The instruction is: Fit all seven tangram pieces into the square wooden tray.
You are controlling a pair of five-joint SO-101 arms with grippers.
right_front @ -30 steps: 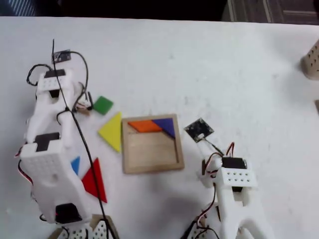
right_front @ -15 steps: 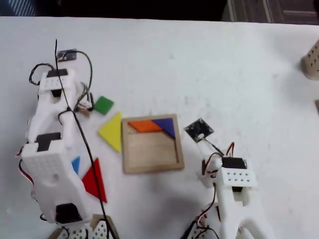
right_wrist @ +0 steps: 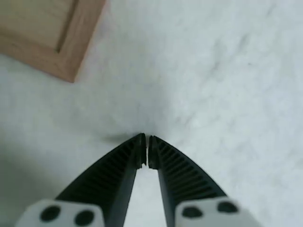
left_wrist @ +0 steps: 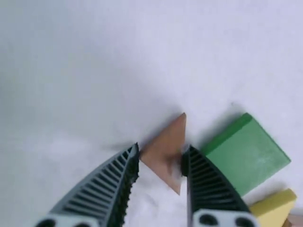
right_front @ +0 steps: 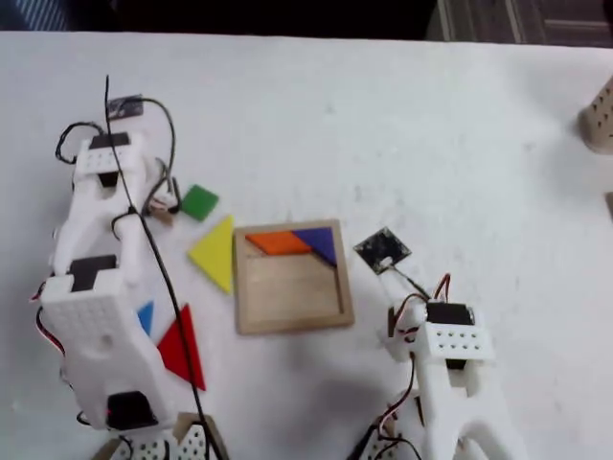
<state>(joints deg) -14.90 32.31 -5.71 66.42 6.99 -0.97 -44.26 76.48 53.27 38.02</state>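
The white bench (right_front: 383, 115) carries everything. The left arm (right_front: 96, 316) stretches along the bench's left side and the right arm (right_front: 455, 355) sits low at the right, just past the tray's near right corner.

The tray (right_front: 287, 287) is a square of pale wood with a raised rim, lying flat near the middle of the bench. Most of its floor is bare. 2 pieces lie in it, side by side along its far edge: an orange piece (right_front: 278, 242) with slanted ends on the left, and a purple triangle (right_front: 321, 242) in the far right corner, touching it.

5 pieces lie outside, all left of the tray. The red triangle (right_front: 182, 347) lies beside the left arm's base, near the tray's near left corner. The yellow triangle (right_front: 215, 254) lies just beside the tray's left rim. The green square (right_front: 199, 202) lies beyond the yellow one, close to it. The blue triangle (right_front: 145, 317) shows partly behind the left arm, next to the red one. The brown triangle (left_wrist: 165, 151) lies just beside the green square.

The left jaws stand narrow, 1 tip against each side of the brown triangle, gripping it at bench level. The right jaws are closed tip to tip with nothing between them, over bare bench near a tray corner.

A black square board (right_front: 383, 251) on a wire lies just right of the tray.
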